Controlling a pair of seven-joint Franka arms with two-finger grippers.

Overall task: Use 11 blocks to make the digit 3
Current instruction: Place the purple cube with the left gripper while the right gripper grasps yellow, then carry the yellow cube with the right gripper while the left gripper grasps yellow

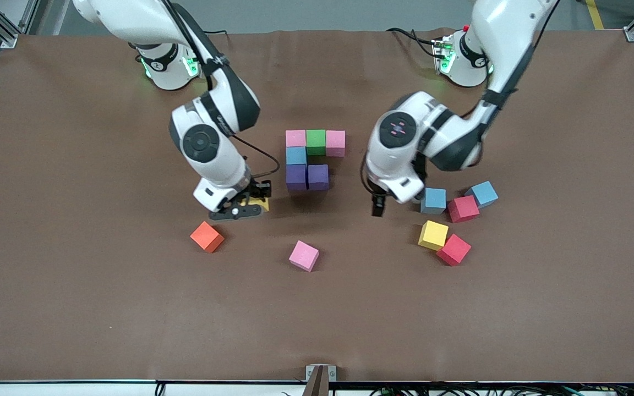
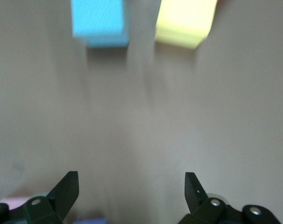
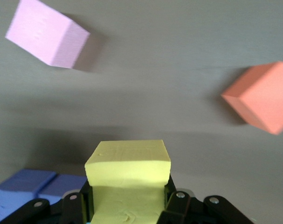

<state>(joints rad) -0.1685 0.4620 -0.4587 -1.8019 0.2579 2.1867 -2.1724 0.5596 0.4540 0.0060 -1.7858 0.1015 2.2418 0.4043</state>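
The partial digit 3 (image 1: pixel 309 157) has a bar of pink (image 1: pixel 295 138), green (image 1: pixel 316 141) and pink (image 1: pixel 335 143) blocks. A blue block (image 1: pixel 296 155) joins it to two purple blocks (image 1: pixel 307 177). My right gripper (image 1: pixel 251 208) is shut on a yellow block (image 1: pixel 262 204), (image 3: pixel 127 168), well above the table beside the purple blocks (image 3: pixel 24 189), toward the right arm's end. My left gripper (image 1: pixel 378 206), (image 2: pixel 132 191) hangs open and empty over bare table, between the figure and a loose blue block (image 1: pixel 433 200), (image 2: pixel 100 23).
Loose orange (image 1: pixel 207 236), (image 3: pixel 263 95) and pink (image 1: pixel 304 256), (image 3: pixel 48 35) blocks lie nearer the front camera than the figure. Toward the left arm's end lie a second blue (image 1: pixel 482 193), two red (image 1: pixel 463 208), (image 1: pixel 453 249) and a yellow block (image 1: pixel 433 235), (image 2: pixel 186 21).
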